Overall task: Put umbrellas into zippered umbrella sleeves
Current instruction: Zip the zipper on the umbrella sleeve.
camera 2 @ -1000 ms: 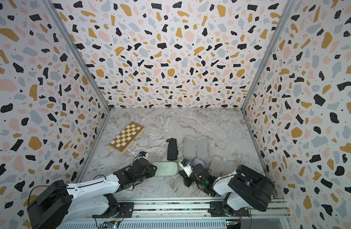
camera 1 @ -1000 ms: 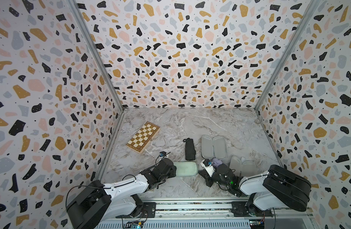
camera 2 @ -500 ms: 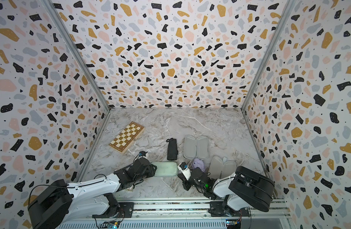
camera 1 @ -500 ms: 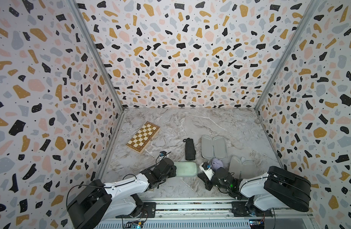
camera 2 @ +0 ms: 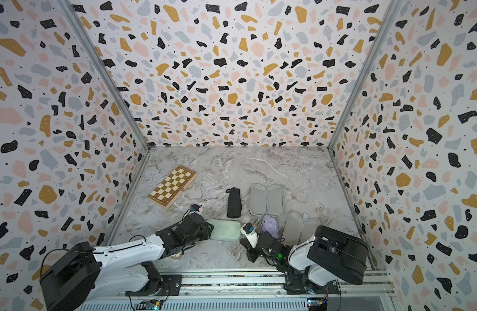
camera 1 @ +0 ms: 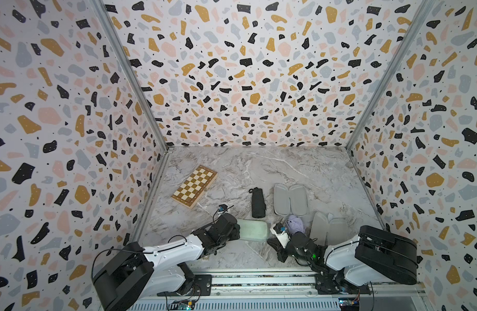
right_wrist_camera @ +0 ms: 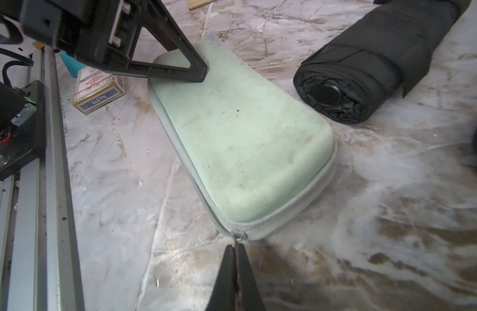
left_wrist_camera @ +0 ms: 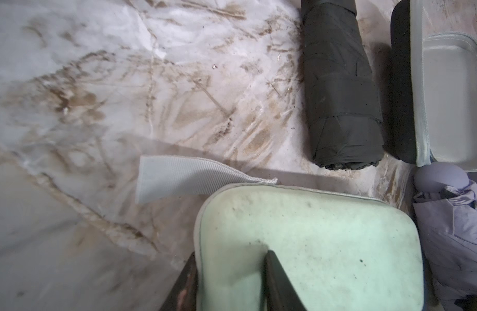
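A closed mint green sleeve lies near the front edge. My left gripper is shut on its left end, one finger on top of the lid. At the sleeve's other end my right gripper is shut on the zipper pull. A black umbrella lies behind the mint sleeve. A lilac umbrella lies to its right. Two open sleeves with grey lining, one behind and one beside the lilac umbrella, lie flat.
A wooden chessboard box lies at the back left. A small card box sits by the front rail under my left arm. A grey strap sticks out from the mint sleeve's end.
My right gripper has shifted slightly left and toward the front edge with the zipper pull. The left gripper stays on the mint sleeve.
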`<state>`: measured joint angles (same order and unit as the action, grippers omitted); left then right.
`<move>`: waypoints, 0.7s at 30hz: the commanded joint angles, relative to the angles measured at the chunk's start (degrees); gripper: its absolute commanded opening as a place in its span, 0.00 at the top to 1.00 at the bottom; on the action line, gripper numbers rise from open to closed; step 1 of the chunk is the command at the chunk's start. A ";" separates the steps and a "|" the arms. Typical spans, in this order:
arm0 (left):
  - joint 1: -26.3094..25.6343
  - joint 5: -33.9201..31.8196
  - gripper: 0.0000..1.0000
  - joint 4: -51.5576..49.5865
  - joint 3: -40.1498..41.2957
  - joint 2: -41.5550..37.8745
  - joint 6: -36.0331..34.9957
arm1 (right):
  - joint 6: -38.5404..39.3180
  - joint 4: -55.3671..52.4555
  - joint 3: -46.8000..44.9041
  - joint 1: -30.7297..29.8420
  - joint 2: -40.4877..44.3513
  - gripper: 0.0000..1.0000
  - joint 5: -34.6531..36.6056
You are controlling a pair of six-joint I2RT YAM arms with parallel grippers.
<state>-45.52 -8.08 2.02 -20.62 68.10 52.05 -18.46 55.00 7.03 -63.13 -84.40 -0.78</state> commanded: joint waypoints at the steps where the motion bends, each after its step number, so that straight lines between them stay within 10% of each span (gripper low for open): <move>1: -0.31 -2.37 0.79 -14.06 3.22 2.52 0.00 | -1.12 1.33 2.79 -2.51 -2.21 1.00 -2.25; 14: -2.44 -1.88 0.78 -15.71 4.19 -2.84 1.55 | -1.73 1.59 9.42 -6.51 -6.15 1.00 -0.37; 21: -3.17 -2.26 0.59 -20.97 4.58 -11.16 2.02 | -0.73 1.74 14.02 -6.49 -10.69 1.00 -1.49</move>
<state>-48.01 -11.49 -7.27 -18.39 58.04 54.54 -19.86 54.43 18.92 -69.36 -95.22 -0.93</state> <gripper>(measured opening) 0.386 0.045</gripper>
